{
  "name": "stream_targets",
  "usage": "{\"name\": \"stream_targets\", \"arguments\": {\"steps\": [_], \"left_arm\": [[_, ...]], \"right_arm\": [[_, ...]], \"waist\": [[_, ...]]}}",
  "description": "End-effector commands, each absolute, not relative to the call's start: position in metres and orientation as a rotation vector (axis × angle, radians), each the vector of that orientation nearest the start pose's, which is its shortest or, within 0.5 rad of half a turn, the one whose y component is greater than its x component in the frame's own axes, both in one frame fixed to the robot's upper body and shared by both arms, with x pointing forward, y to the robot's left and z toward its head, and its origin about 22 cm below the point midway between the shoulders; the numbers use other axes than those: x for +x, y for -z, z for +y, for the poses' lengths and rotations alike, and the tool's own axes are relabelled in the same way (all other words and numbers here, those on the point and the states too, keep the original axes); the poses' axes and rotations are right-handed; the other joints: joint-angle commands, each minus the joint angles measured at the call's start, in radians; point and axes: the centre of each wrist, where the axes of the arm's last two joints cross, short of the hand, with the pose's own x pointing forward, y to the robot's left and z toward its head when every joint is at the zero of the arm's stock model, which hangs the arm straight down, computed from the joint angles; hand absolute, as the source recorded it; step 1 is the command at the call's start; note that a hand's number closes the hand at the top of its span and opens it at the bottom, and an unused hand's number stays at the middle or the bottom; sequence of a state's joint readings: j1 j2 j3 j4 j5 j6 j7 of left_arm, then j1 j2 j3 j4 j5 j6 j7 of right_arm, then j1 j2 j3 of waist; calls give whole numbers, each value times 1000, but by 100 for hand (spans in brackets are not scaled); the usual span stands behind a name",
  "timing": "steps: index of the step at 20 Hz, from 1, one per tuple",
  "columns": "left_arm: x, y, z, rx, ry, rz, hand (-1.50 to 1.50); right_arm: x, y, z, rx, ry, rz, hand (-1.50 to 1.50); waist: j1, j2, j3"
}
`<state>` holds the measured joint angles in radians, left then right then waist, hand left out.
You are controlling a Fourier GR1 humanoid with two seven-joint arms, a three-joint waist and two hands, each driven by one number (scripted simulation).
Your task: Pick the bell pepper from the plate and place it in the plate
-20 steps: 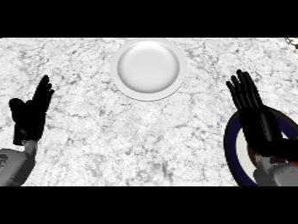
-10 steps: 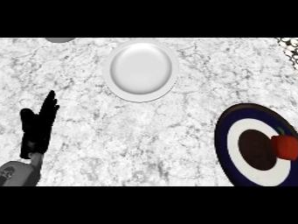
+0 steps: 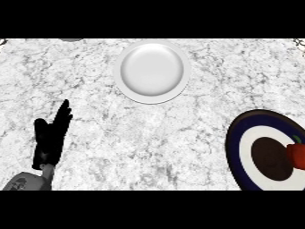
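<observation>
- Left robot hand (image 3: 49,136): you are seeing it standing at the lower left of the head view, rising from its grey forearm (image 3: 28,182). Its fingers are pointing straight up and slightly to the right, spread apart and holding nothing. It is resting over bare worktop and touching no object.
- Right robot hand: it is not showing anywhere in your view.
- Bell pepper (image 3: 302,155): you are looking at a red pepper with a small green stem, lying far to the right of the left robot hand and a little lower than its fingertips. It is sitting on the right part of the dark plate, overlapping the white ring and the edge of the dark centre. It is lying well apart from the robot hand.
- Dark plate (image 3: 243,130): it is lying at the lower right, far from the robot hand, showing a navy rim, a white ring and a dark brown centre. Its right and lower edges are running out of your view.
- White plate (image 3: 151,70): it is sitting up and to the right of the robot hand's fingertips, near the far side of the worktop, well apart from both the robot hand and the dark plate. It is carrying nothing.
- Worktop (image 3: 148,134): grey-white marbled stone is carrying both plates.
</observation>
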<state>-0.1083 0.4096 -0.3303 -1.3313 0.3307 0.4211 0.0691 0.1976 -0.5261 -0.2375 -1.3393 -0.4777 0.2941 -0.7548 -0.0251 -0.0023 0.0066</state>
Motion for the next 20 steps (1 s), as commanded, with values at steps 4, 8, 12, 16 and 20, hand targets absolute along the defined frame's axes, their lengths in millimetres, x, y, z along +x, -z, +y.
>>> {"name": "stream_targets", "arguments": {"steps": [4,8,12,16,20], "left_arm": [[251,21,251,238,41,-1298,0],[254,5,252,224,12,-1290,0],[250,17,247,251,31,-1275,0],[245,17,255,259,40,-1295,0],[239,17,250,251,10,-1268,0]], "right_arm": [[142,3,-495,-235,-350,-1988,-150],[138,-20,-505,-460,-572,-1903,-150],[153,-62,-531,-541,-715,-1783,-150],[160,-69,-521,-484,-838,-1596,-150],[161,-70,-505,-425,-958,-1488,-150]], "waist": [[33,4,-3],[27,0,-6],[29,2,-6],[29,2,-8],[25,0,-8]]}}
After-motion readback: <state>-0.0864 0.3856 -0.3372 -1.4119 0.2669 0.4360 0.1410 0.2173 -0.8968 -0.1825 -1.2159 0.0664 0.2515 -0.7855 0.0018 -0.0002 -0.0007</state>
